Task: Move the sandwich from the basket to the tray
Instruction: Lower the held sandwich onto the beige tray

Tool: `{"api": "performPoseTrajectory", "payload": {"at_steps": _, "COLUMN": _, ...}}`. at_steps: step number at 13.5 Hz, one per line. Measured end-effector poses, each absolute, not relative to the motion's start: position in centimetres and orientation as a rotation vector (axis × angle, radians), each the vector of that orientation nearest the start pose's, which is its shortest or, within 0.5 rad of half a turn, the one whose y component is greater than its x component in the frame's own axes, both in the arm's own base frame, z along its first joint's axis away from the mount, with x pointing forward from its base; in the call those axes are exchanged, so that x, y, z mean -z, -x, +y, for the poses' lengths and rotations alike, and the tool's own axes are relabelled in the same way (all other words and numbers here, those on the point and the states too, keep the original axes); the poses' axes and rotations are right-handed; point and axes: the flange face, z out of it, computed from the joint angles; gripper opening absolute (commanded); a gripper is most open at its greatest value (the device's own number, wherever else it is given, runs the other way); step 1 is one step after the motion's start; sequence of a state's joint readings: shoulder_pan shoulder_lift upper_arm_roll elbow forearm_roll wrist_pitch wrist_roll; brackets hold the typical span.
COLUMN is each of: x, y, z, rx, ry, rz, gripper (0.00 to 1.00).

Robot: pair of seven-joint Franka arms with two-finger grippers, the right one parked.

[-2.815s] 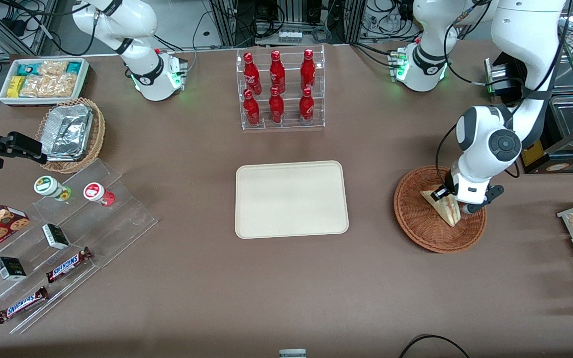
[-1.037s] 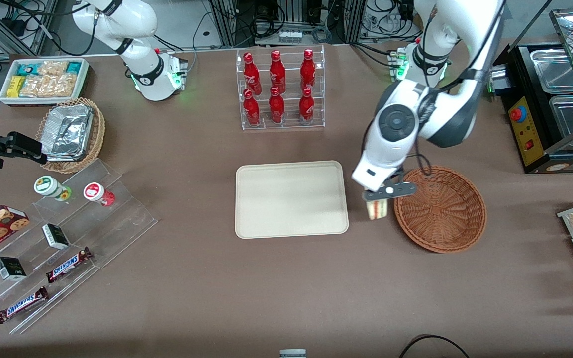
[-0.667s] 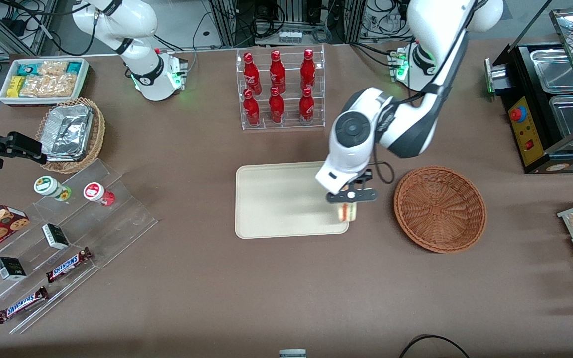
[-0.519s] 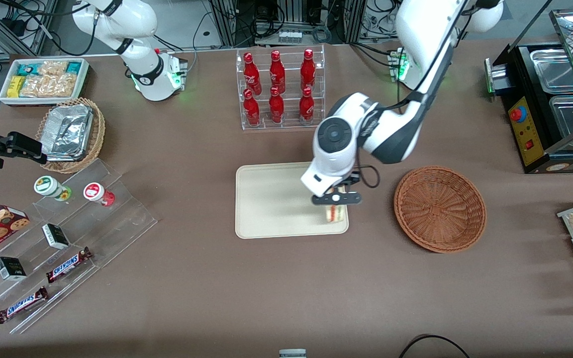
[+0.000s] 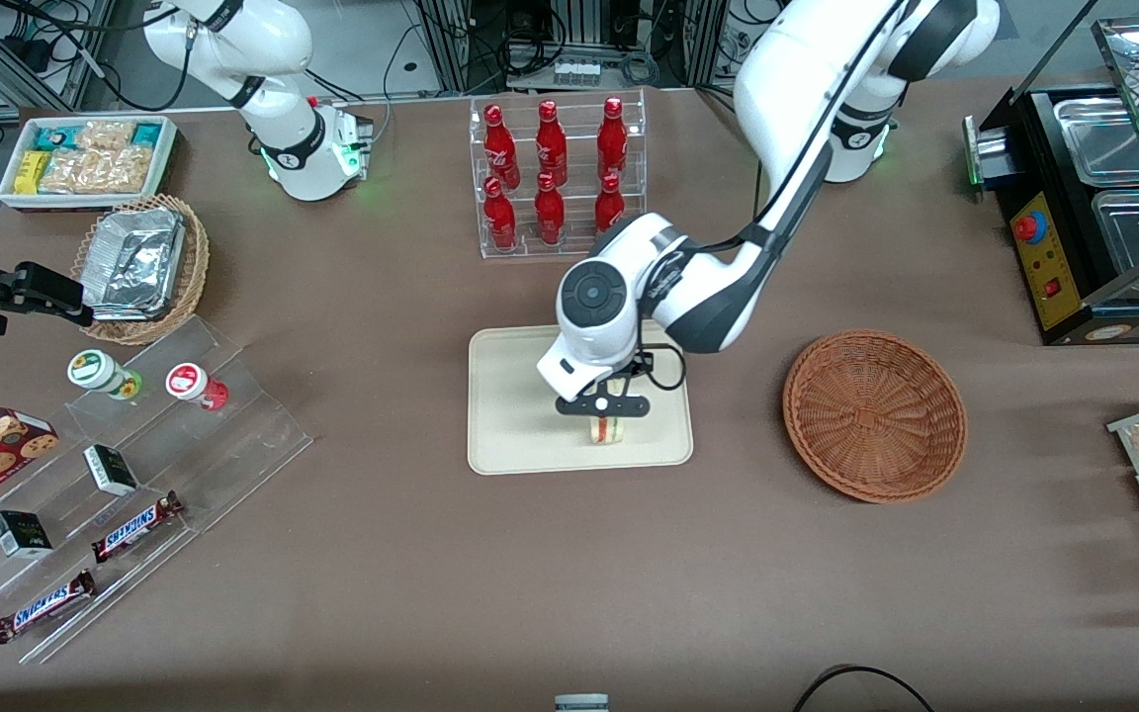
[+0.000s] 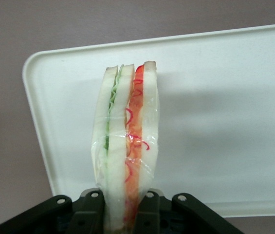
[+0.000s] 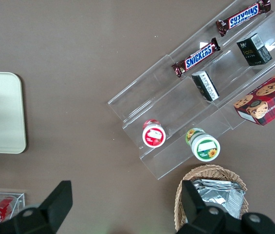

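My left gripper (image 5: 605, 407) hangs over the cream tray (image 5: 510, 396), shut on the sandwich (image 5: 606, 431), a wrapped wedge of pale bread with red and green filling. In the left wrist view the sandwich (image 6: 126, 146) stands upright between the two black fingers (image 6: 89, 214), with the tray (image 6: 225, 107) spread beneath it. Whether the sandwich touches the tray I cannot tell. The reddish-brown wicker basket (image 5: 874, 415) sits beside the tray toward the working arm's end, with nothing in it.
A clear rack of red bottles (image 5: 556, 178) stands farther from the front camera than the tray. Toward the parked arm's end lie a tan basket with foil trays (image 5: 141, 267), a white snack bin (image 5: 87, 158) and acrylic steps with candy bars (image 5: 134, 524).
The sandwich has been lifted out of the basket and carried sideways toward the parked arm's end; gripper and sandwich now hang over the tray, and the basket holds nothing.
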State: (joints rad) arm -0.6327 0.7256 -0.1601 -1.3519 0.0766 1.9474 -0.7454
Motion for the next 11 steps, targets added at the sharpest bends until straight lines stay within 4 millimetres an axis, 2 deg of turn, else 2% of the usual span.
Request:
{"api": "performPoseTrajectory", "payload": {"at_steps": 5, "x": -26.1, "y": -52.4, "z": -52.1, "rx": -0.180, "ry": 3.085, "rz": -0.020, "gripper": 0.00}}
{"api": "performPoseTrajectory", "payload": {"at_steps": 11, "x": -24.3, "y": -51.7, "z": -53.1, "rx": -0.198, "ry": 3.078, "rz": 0.000, "gripper": 0.00}}
